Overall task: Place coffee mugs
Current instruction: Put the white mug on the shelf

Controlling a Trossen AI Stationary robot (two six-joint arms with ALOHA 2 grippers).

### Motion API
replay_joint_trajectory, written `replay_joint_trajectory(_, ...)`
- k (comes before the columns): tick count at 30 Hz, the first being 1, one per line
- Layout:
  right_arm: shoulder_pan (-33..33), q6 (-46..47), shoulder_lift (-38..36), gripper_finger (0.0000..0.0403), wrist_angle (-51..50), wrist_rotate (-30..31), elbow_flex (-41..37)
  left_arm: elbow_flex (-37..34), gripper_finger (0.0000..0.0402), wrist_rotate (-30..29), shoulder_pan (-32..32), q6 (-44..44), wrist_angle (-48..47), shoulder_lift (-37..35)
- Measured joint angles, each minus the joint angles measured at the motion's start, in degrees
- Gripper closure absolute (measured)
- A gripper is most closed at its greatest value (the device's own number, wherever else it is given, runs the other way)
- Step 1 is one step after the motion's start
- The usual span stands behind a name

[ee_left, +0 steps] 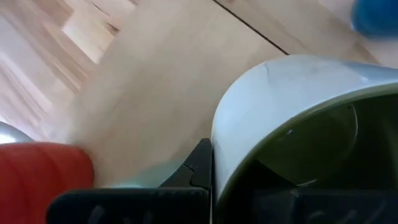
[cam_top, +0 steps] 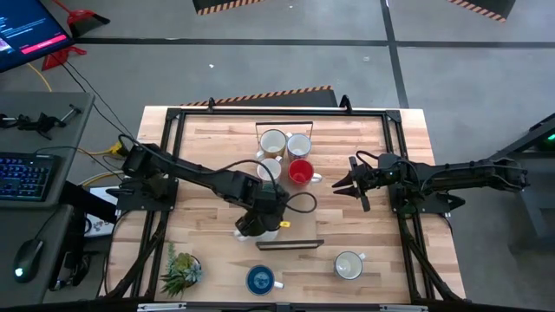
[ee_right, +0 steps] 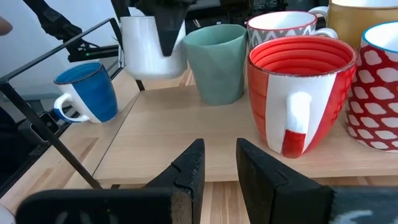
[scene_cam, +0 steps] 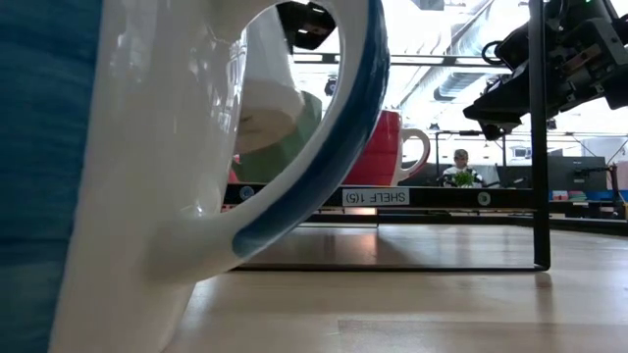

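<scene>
Left gripper (cam_top: 254,227) jaws pinching white mug (ee_right: 151,46) at surface centre; right gripper (cam_top: 340,186) at 3 o'clock, jaws slightly spread, empty.

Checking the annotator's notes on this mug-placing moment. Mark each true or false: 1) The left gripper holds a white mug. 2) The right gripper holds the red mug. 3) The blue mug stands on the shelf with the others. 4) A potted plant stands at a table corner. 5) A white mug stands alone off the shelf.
1) True: the left gripper is shut on a white mug, lifted clear of the wood.
2) False: the right gripper is empty, beside the red mug.
3) False: the blue mug stands at the table's near edge.
4) True: potted plant.
5) True: lone white mug.
</scene>
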Motion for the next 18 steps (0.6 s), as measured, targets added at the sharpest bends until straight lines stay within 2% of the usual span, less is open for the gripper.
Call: replay_joint_trajectory(18, 0.0, -0.4, 0.0, 0.0329, 0.8, 0.0, 0.0, 0.0, 0.0395, 1.9, 0.9, 4.5, 5.0, 2.0)
